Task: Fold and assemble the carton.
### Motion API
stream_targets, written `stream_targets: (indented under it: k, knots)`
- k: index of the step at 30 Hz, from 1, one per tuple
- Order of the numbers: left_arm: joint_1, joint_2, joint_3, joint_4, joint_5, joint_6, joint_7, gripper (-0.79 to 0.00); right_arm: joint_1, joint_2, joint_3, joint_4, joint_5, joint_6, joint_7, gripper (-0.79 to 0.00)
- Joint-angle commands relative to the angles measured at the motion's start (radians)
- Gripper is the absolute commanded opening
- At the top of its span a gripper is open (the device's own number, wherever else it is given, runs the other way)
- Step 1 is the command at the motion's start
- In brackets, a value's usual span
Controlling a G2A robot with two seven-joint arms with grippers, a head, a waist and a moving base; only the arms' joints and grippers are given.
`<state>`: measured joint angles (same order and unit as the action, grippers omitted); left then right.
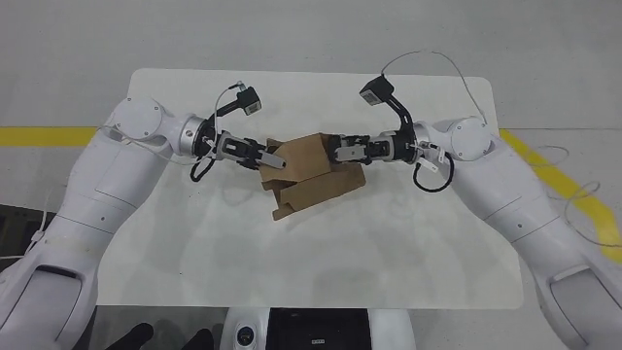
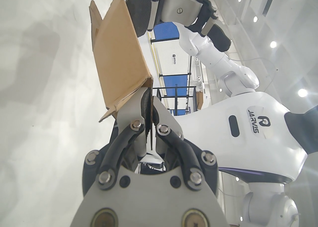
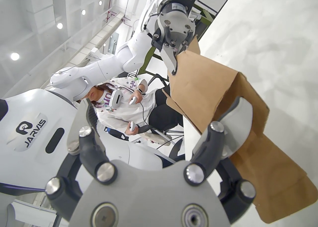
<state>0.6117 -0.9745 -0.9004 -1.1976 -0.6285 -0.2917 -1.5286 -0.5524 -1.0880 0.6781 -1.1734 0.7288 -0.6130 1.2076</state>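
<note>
A brown cardboard carton (image 1: 309, 173), partly unfolded, is held up over the middle of the white table (image 1: 408, 253). My left gripper (image 2: 148, 104) is shut on a thin edge flap of the carton (image 2: 119, 49) at its left side; it also appears farther off in the right wrist view as the left gripper (image 3: 175, 65). My right gripper (image 3: 161, 116) is open at the carton's right side. One of its fingers (image 3: 238, 116) lies against a carton (image 3: 198, 81) panel, the other stands well off it. In the top view the right gripper (image 1: 336, 152) meets the carton's upper right.
The table's near edge (image 1: 292, 303) and far edge (image 1: 311, 71) bound the work area. A yellow floor stripe (image 1: 39, 136) runs past both ends of the table.
</note>
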Motion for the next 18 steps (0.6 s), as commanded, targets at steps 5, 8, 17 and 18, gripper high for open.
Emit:
stream_targets:
  k: [5, 8, 17, 18]
  knots:
    - [0.001, 0.009, 0.009, -0.012, -0.003, -0.001, 0.001, -0.785, 0.008, 0.001, -0.022, 0.014, 0.036, 0.004, 0.004, -0.111]
    - [0.000, 0.013, 0.013, -0.012, -0.003, -0.005, 0.005, -0.785, 0.007, -0.002, -0.032, 0.019, 0.068, 0.019, 0.019, -0.175]
    - [-0.005, 0.023, 0.025, -0.015, -0.013, -0.014, 0.014, -0.785, 0.017, -0.025, -0.047, 0.071, 0.106, 0.060, 0.060, -0.200]
    - [-0.006, 0.024, 0.026, -0.016, -0.014, -0.015, 0.015, -0.785, 0.019, -0.027, -0.048, 0.075, 0.106, 0.066, 0.066, -0.206]
